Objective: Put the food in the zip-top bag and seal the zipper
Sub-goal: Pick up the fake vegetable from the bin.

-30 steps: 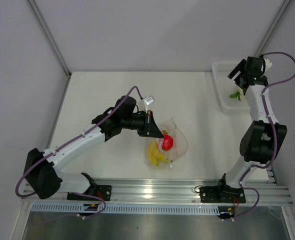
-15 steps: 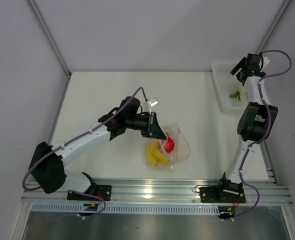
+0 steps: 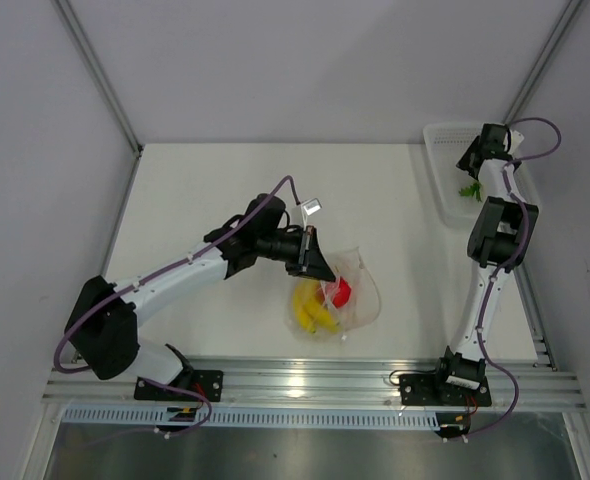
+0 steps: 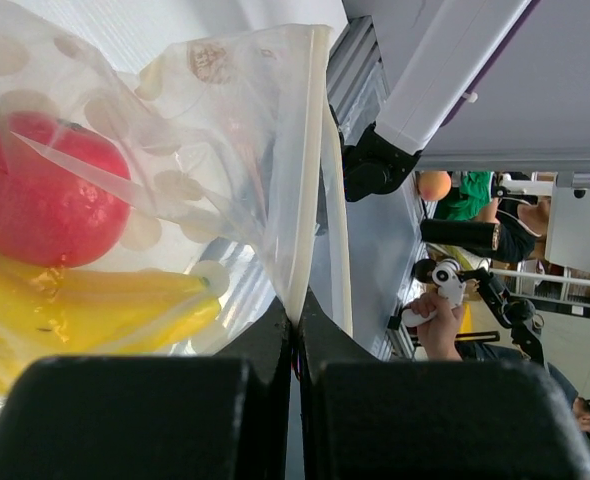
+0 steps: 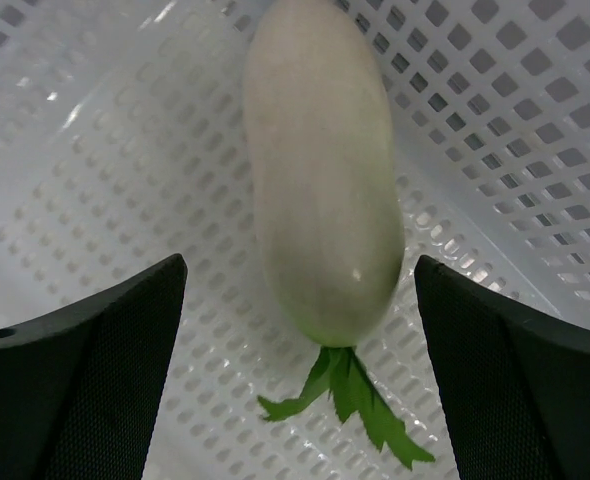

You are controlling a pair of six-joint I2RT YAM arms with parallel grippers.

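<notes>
Only the left wrist view showed the grip: the left pincer [image 4: 295, 325] was clenched on the thick whitish edge of the zip-top bag [image 4: 225, 120]. There the zipper [image 4: 310, 180] ran up the middle of the frame. The round red fruit [image 4: 37, 195] and the yellow banana bunch [image 4: 95, 310] sat inside the clear film at left. The top view placed that bag just below the frame's centre, on the white bench [image 3: 205, 190].

Only the right wrist view showed the white radish [image 5: 320, 170] whole. It lay in the white mesh basket [image 5: 95, 200], green leaves [image 5: 350, 400] toward the bottom edge, between the spread fingers [image 5: 85, 350] of the released right pincer [image 5: 297, 270], touching neither. From above, only the leaves showed, at upper right.

Grey walls [image 3: 275, 70] enclosed the bench, and an aluminium rail [image 3: 305, 385] ran along the bottom of the frame.
</notes>
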